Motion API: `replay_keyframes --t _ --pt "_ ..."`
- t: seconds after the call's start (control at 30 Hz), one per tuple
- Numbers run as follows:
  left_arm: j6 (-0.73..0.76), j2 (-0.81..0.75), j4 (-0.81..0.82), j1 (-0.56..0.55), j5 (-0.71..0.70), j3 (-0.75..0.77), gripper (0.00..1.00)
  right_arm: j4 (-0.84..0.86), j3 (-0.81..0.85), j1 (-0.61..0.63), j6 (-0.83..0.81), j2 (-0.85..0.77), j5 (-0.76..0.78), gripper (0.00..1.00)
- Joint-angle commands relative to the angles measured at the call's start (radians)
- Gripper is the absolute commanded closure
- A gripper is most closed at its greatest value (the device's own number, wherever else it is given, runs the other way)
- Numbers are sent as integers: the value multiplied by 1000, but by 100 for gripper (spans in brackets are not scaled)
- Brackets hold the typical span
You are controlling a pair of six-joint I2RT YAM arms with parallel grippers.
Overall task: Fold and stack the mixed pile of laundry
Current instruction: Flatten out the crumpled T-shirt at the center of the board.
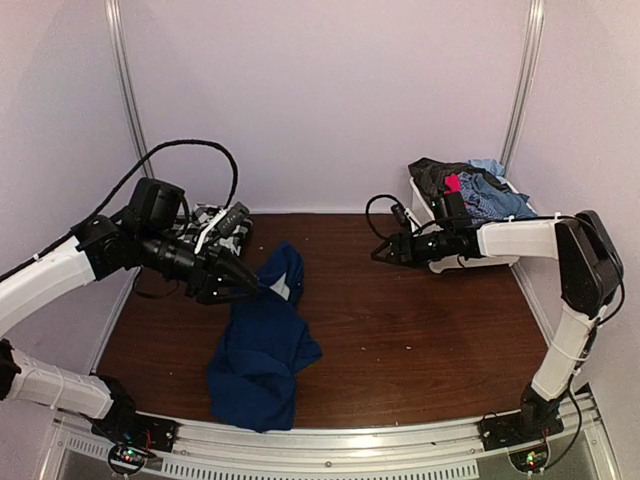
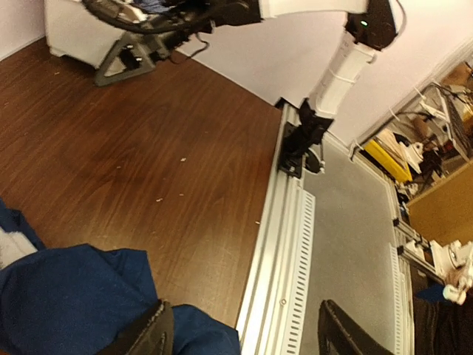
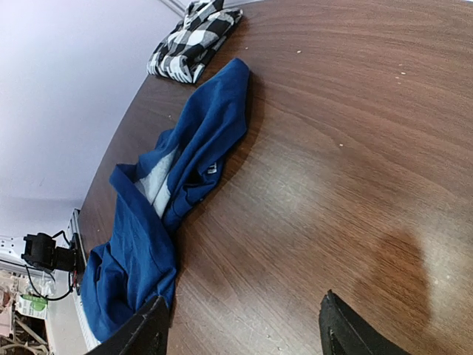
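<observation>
Navy blue piece [image 1: 262,350] lies crumpled just beside the left gripper [image 1: 245,280], whose jaws gape wide, holding nothing; its white tag [image 3: 211,168] is unreadable. The right gripper [image 1: 385,252], likewise spread and empty, hovers well apart, garments [image 1: 478,190] heaped in the bin [image 1: 428,212] behind it.

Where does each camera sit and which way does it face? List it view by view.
Top external: above and behind the bases, looking down on the table; left arm and right arm show.
Left wrist: on the left arm, facing across to the right arm's base; open left gripper at bottom.
Right wrist: facing leftward over the table; open right gripper at bottom.
Shared: navy garment in all three.
</observation>
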Motion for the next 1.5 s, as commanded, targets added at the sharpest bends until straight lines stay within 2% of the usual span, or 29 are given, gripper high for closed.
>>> replay_keyframes --t 0.0,0.07,0.17,0.3,0.5,0.63,0.73,0.8,0.83,0.93,1.0,1.03,1.13,1.23,1.47 --pt "-144 -48 157 104 -272 -44 27 -9 100 86 -18 69 -13 30" --pt "-280 1 200 234 -325 -89 31 -15 158 126 -14 123 10 30" --pt "-424 74 320 388 -301 -202 40 -25 286 180 2 222 26 30" --pt "-420 195 324 404 -403 -196 36 -93 520 266 8 391 27 30" --pt "-469 291 414 444 -405 -221 30 -287 852 378 -67 605 24 27" --pt "-451 349 373 447 -460 -172 26 -358 952 425 -116 675 -12 25" --pt "-458 396 368 452 -494 -151 24 -381 954 451 -147 690 -15 26" --pt "-460 442 375 454 -492 -134 25 -398 954 463 -159 699 -1 33" --pt "-456 473 380 455 -494 -122 25 -406 954 468 -165 701 5 41" --pt "-454 544 401 454 -491 -78 28 -448 948 478 -182 684 56 80" --pt "-438 589 405 451 -494 -42 31 -469 889 478 -198 619 90 96" --pt "-421 612 396 445 -504 -17 33 -452 819 476 -196 560 111 100" --pt "-351 685 329 411 -571 73 34 -354 575 450 -168 358 147 100" --pt "-291 757 244 358 -677 161 34 -304 388 387 -140 226 143 100" --pt "-215 947 61 224 -927 352 35 -288 180 309 -129 157 130 100"
